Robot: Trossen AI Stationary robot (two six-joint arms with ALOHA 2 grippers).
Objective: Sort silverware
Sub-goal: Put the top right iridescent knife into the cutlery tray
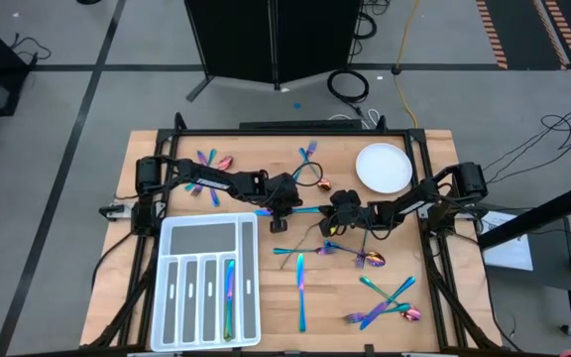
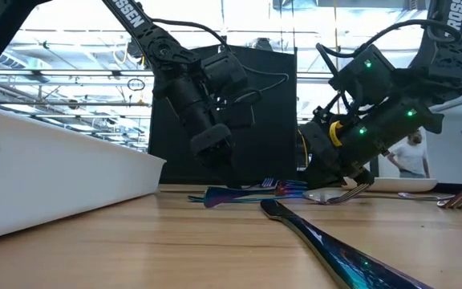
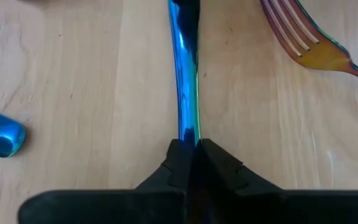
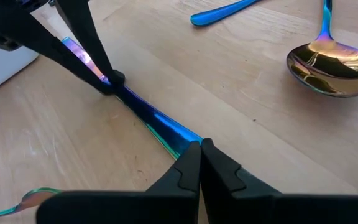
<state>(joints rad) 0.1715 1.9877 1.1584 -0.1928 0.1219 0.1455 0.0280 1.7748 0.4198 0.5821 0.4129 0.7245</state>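
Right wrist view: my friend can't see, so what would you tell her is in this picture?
The right end effector is shut on one end of a slim blue-purple piece of silverware lying on the wooden table, while the left end effector pinches it near its middle. A coppery spoon lies nearby.

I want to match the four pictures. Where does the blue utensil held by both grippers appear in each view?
High view: blue utensil at table centre, between left gripper and right gripper.
Low view: low at centre, on the tabletop.
Left wrist view: runs up the middle.
Right wrist view: diagonal strip.
Shared landmark: the left gripper pinching it.
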